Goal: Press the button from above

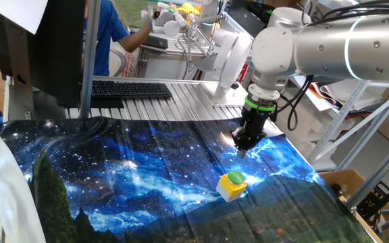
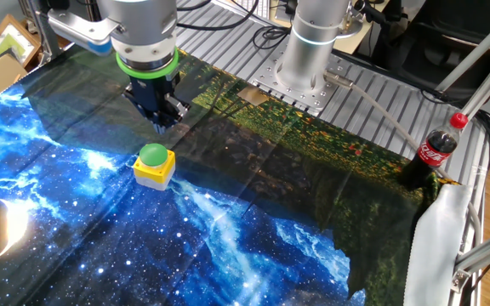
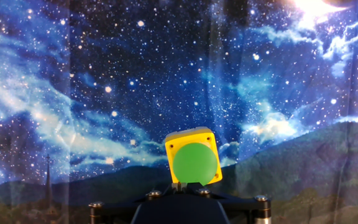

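Note:
The button is a round green domed cap [image 1: 236, 177] in a small yellow box [image 1: 230, 191] on the starry blue cloth. It also shows in the other fixed view [image 2: 152, 155] and in the hand view [image 3: 195, 163], where its lower edge sits just above my fingertips. My gripper [image 1: 242, 151] points straight down and hovers almost straight above the button, not touching it. In the other fixed view the gripper [image 2: 162, 126] is just above the button. The fingertips [image 3: 178, 185] meet in one narrow point, shut and empty.
A cola bottle [image 2: 436, 146] stands at the cloth's corner. The arm's base [image 2: 304, 76] is bolted to the slatted table behind the cloth. A black keyboard [image 1: 130, 89] lies at the far edge, and a person in blue [image 1: 107, 34] is behind it.

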`<state>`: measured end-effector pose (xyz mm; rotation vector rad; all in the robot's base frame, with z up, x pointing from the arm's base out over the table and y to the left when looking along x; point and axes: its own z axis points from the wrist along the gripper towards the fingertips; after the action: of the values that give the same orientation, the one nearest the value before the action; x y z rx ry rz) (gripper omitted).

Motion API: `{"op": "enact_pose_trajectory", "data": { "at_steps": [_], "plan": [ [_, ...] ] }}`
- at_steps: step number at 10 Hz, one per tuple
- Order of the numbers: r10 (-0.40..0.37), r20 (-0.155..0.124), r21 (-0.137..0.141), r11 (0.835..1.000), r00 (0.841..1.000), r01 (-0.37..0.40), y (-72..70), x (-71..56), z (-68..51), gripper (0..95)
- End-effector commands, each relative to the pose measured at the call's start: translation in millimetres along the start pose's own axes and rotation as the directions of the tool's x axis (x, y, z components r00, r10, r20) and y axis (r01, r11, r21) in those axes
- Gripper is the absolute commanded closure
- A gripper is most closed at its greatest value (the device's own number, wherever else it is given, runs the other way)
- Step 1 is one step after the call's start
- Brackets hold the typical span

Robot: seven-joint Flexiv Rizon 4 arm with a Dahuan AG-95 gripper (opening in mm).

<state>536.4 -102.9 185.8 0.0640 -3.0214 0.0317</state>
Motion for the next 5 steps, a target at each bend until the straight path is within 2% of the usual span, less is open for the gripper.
{"op": "enact_pose_trajectory", "data": {
  "at_steps": [1, 5],
  "plan": [
    [0.007, 0.000, 0.000, 1.000, 1.000, -0.007, 2.2, 0.0, -1.6, 95.0],
    [0.009, -0.004, 0.000, 1.000, 1.000, -0.009, 3.2, 0.0, -3.9, 95.0]
  ]
}}
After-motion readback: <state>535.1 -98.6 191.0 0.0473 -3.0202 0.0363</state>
